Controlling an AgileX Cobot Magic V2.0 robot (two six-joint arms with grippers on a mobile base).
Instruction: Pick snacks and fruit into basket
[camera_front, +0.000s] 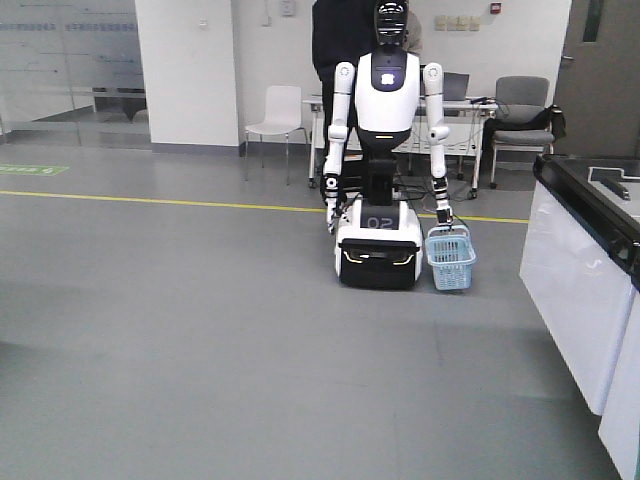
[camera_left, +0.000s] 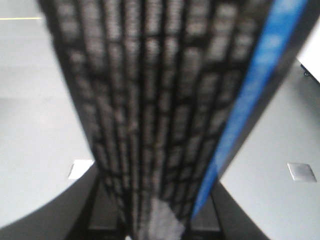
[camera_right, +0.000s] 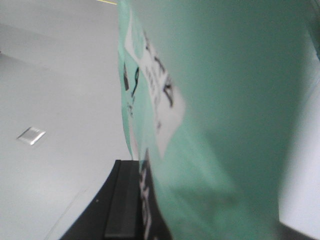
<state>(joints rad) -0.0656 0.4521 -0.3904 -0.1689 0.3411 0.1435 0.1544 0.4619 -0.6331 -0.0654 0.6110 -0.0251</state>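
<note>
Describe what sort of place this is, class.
Likely an office or lab hall: grey floor with a yellow line, a white chair beside a desk, a glass partition.

So the left hand (camera_left: 150, 222) points down, two dark fingers (camera_left: 55, 220) either side of a dark snack pouch (camera_left: 150, 100) pinched between them. The right hand (camera_right: 160, 210) tilts down too, with one black finger (camera_right: 120, 200) pressed against the teal snack pouch (camera_right: 225, 100) it's gripping.

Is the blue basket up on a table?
No, the blue basket is down at the grey floor, beside the white robot's wheeled base.
</note>
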